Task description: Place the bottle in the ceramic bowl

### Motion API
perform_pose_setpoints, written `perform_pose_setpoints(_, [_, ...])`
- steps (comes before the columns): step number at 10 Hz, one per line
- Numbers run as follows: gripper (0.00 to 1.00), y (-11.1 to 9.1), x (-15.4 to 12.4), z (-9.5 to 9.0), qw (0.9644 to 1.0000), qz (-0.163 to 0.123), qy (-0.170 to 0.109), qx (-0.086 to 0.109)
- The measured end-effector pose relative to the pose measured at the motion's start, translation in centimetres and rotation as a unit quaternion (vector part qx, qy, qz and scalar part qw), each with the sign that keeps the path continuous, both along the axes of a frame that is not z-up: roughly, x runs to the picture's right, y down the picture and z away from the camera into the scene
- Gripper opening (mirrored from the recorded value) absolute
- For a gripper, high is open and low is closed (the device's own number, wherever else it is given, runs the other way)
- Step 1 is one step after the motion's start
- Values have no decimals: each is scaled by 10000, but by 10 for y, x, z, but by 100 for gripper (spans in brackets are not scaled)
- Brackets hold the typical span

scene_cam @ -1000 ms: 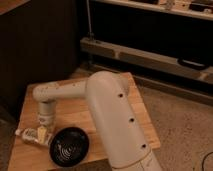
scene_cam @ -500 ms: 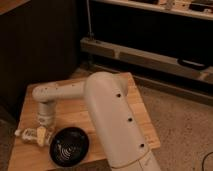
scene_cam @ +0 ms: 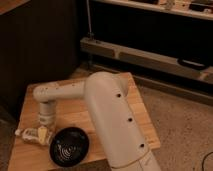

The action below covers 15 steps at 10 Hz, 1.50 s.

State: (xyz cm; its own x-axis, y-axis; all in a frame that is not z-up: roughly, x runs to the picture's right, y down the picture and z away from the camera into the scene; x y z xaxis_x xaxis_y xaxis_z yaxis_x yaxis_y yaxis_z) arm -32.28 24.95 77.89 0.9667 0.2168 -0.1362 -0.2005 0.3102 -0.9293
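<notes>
The bottle [scene_cam: 26, 133] is small and whitish. It lies sideways at the left front of the wooden table [scene_cam: 75, 112], its cap pointing left. My gripper [scene_cam: 43, 133] hangs from the white arm [scene_cam: 107, 117] and is closing on the bottle's right end, low over the table. The ceramic bowl [scene_cam: 69, 146] is round and black with faint lighter rings inside. It sits on the table's front edge, just right of the gripper, and holds nothing.
The arm's thick white link covers the table's right half. A dark wall stands behind the table at the left. A low metal rail and shelving [scene_cam: 150, 55] run along the back right. Speckled floor [scene_cam: 180, 125] lies to the right.
My gripper has partly closed. The bowl has not moved.
</notes>
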Motion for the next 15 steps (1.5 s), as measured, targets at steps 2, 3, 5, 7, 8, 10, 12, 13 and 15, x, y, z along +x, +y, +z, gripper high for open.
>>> perform_pose_setpoints(2, [1, 1, 0, -2, 10000, -34, 47, -11])
perform_pose_setpoints(3, [0, 1, 0, -3, 9999, -48, 90, -6])
perform_pose_setpoints(5, [0, -1, 1, -5, 9999, -32, 120, 34])
perform_pose_setpoints(7, [0, -13, 2, -16, 9998, 148, 24, 119])
perform_pose_setpoints(8, [0, -21, 3, -26, 9996, 222, -40, 161])
perform_pose_setpoints(10, [0, -45, 7, -52, 9987, 390, -155, 275])
perform_pose_setpoints(12, [0, -59, 17, -73, 9980, 490, -182, 341])
perform_pose_setpoints(13, [0, -60, 27, -82, 9980, 512, -162, 347])
perform_pose_setpoints(15, [0, -55, 51, -91, 9976, 583, -88, 359])
